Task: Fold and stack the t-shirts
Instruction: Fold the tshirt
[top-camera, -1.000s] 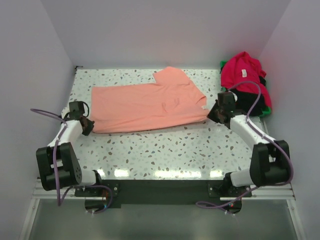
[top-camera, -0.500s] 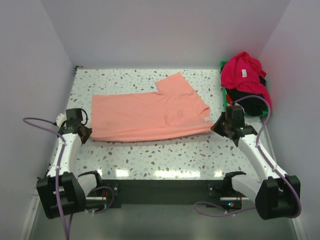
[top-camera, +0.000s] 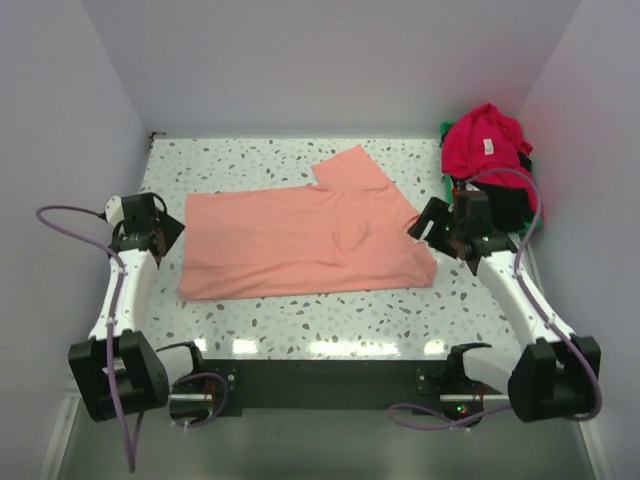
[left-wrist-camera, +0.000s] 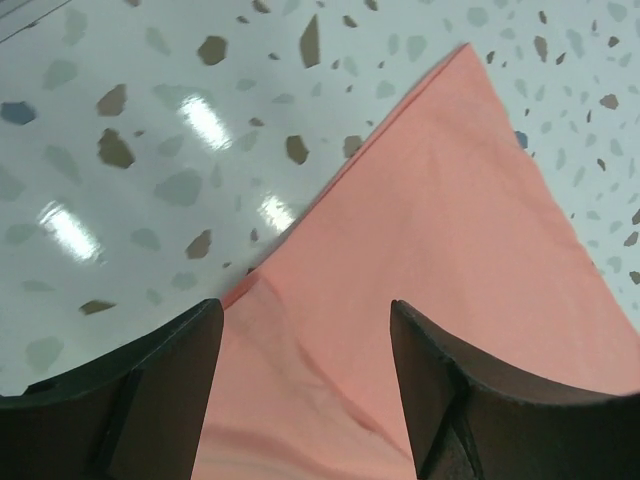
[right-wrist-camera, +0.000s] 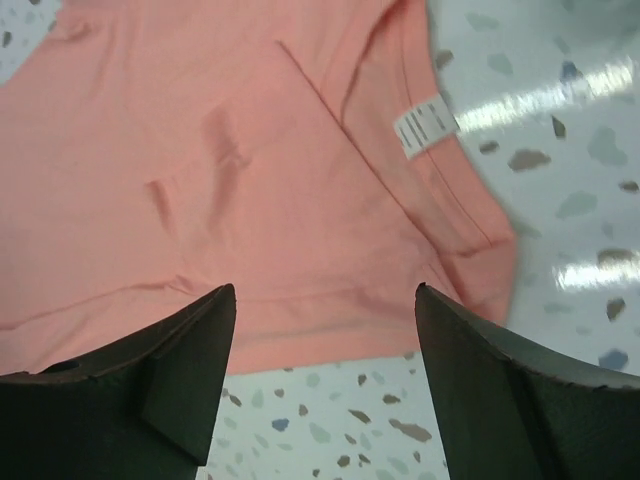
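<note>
The salmon-pink t-shirt (top-camera: 305, 240) lies spread flat across the middle of the table, one sleeve pointing to the back. My left gripper (top-camera: 165, 232) hovers open over its left edge; in the left wrist view the cloth (left-wrist-camera: 470, 230) lies loose under the left gripper (left-wrist-camera: 305, 330). My right gripper (top-camera: 430, 222) stands open over the right edge. The right wrist view shows the neck's white tag (right-wrist-camera: 425, 127) and the shirt's near edge (right-wrist-camera: 230, 170) below the right gripper (right-wrist-camera: 325, 300). A crimson t-shirt (top-camera: 485, 140) and a black one (top-camera: 505, 205) are heaped at the back right.
The green bin (top-camera: 446, 180) under the red and black heap sits in the back right corner, close behind my right arm. White walls close the table on the left, back and right. Speckled tabletop (top-camera: 320, 315) runs in front of the pink shirt.
Both grippers have opened and let go of the pink shirt's near corners. The shirt has been drawn toward the front and now lies flatter, and both grippers have risen over its edges.
</note>
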